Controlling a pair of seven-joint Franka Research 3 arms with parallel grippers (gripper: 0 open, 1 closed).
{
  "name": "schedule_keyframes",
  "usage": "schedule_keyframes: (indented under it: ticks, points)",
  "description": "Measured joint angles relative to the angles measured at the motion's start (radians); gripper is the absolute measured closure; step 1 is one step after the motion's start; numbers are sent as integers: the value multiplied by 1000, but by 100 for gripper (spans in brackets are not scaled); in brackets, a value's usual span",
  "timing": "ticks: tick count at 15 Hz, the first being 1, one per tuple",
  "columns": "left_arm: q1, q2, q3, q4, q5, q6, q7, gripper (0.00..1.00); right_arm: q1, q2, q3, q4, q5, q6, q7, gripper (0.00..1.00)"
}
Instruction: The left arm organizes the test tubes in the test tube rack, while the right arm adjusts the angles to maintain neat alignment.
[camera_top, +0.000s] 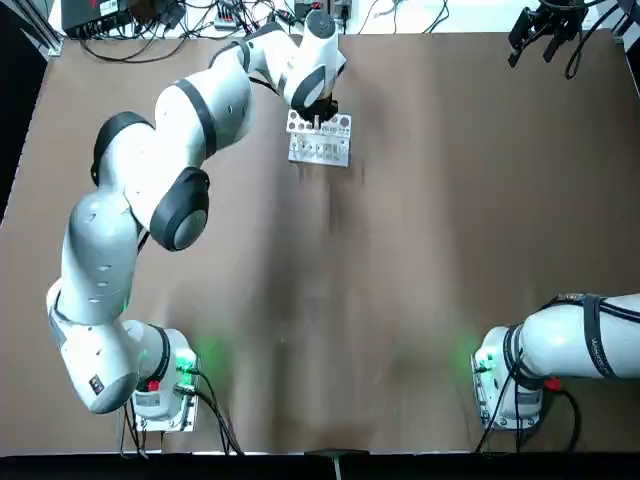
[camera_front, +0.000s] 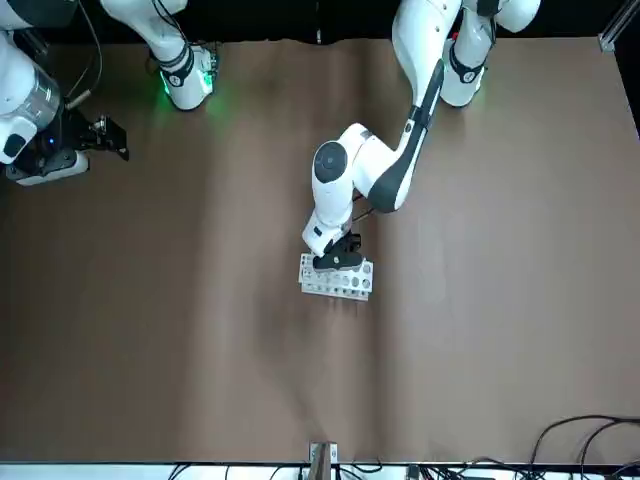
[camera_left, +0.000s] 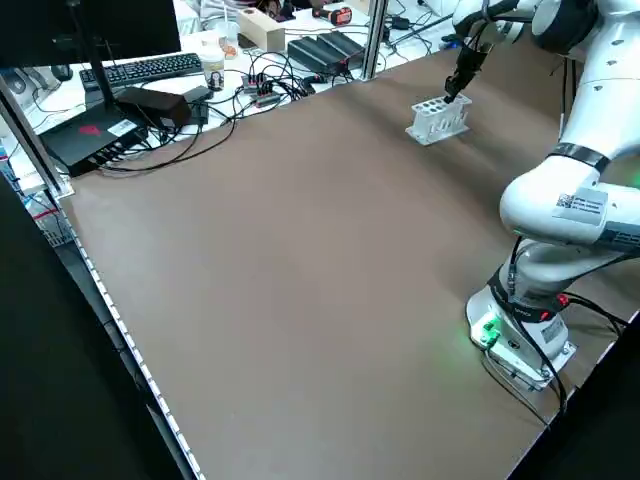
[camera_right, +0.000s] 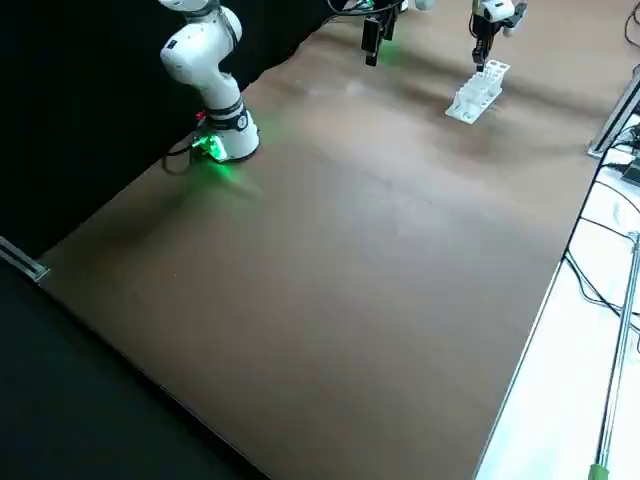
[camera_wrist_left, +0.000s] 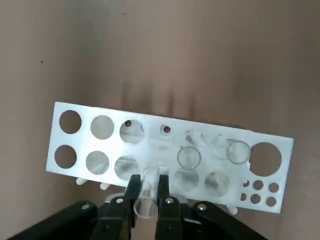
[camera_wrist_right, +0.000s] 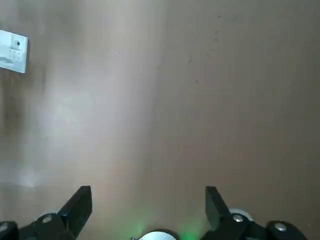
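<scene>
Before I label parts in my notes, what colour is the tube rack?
White; the left wrist view shows the rack best.

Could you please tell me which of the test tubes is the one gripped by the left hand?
It is the clear tube between the left hand's two fingers at the rack's edge; the others stand in the rack's holes, ungripped.

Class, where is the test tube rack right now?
In the top view, the test tube rack sits at the table's far edge, about midway along, beneath the left gripper.
</scene>
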Motion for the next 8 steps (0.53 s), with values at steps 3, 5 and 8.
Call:
schedule_keyframes:
  ticks: [3,5,8]
  points:
    - [1,0,1,5,0,0,0,82,0,0,0,0,0,0,0,0]
    - [2,-2,2,8,0,0,0,82,0,0,0,0,0,0,0,0]
    - [2,-6,2,10,0,-9,0,82,0,0,0,0,0,0,0,0]
